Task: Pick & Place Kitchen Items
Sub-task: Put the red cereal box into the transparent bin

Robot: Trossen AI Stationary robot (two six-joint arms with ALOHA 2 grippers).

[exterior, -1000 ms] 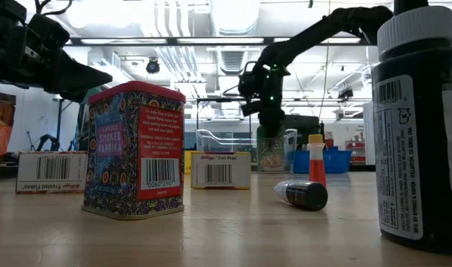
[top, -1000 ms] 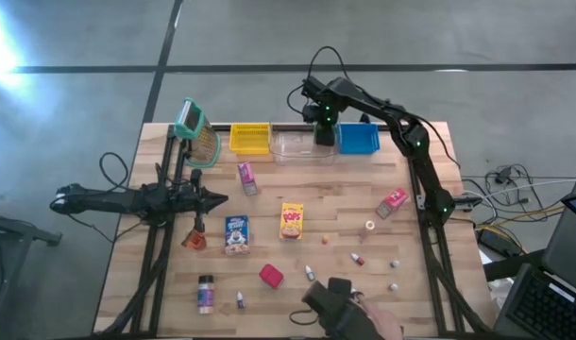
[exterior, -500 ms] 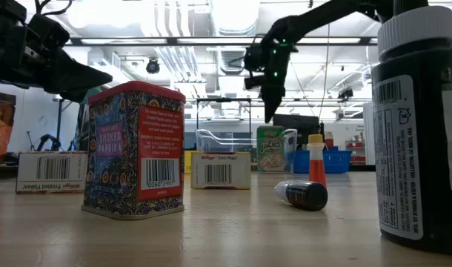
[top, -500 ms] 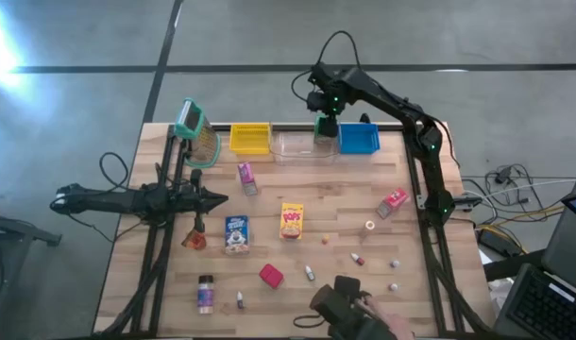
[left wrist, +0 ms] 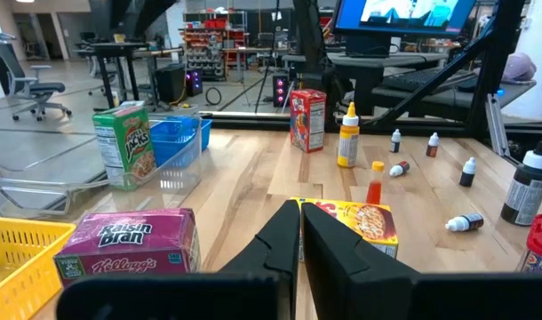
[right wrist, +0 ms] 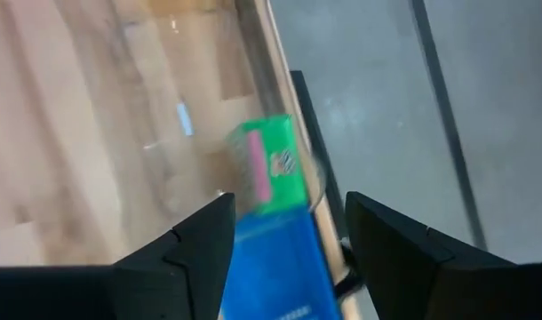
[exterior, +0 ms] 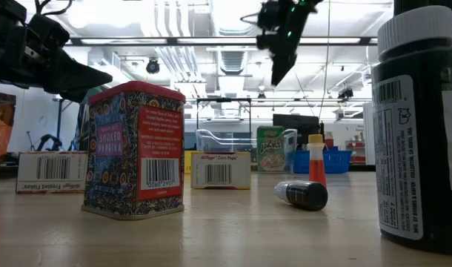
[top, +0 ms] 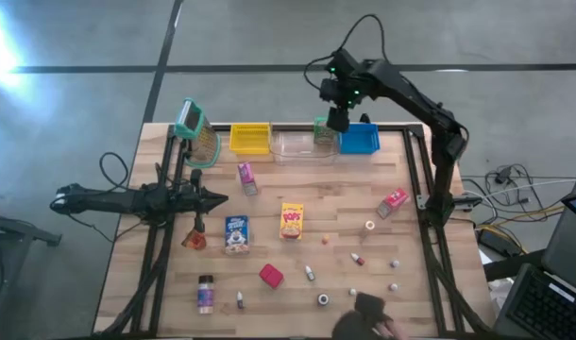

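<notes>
My right gripper [top: 337, 119] [exterior: 278, 73] hangs open, high above the seam between the clear bin [top: 297, 147] and the blue bin [top: 360, 140]. A green cereal box [top: 323, 131] [exterior: 270, 149] [right wrist: 269, 167] stands upright on its base inside the clear bin, below the fingers and apart from them. My left gripper [top: 217, 198] [left wrist: 300, 238] is shut and waits above the table's left half. Spread on the table are a pink box [top: 246, 177], yellow Pops box [top: 291, 219], blue box [top: 236, 233], red block [top: 271, 275], orange wedge [top: 194, 239], jar [top: 206, 293] and tiny bottles.
A yellow bin [top: 249, 139] sits left of the clear bin along the far edge. Another pink box [top: 394, 200] lies near the right edge. A person's bare hand [top: 368, 316], with a dark object, is at the near edge, beside a small round item [top: 323, 299]. A green scrubber stand [top: 195, 132] occupies the far left corner.
My right gripper has risen straight up out of the clear bin and drifted a little toward the table's right, leaving the green box standing in the bin. The person's hand at the near edge has pulled back to the right, leaving a small round item on the table.
</notes>
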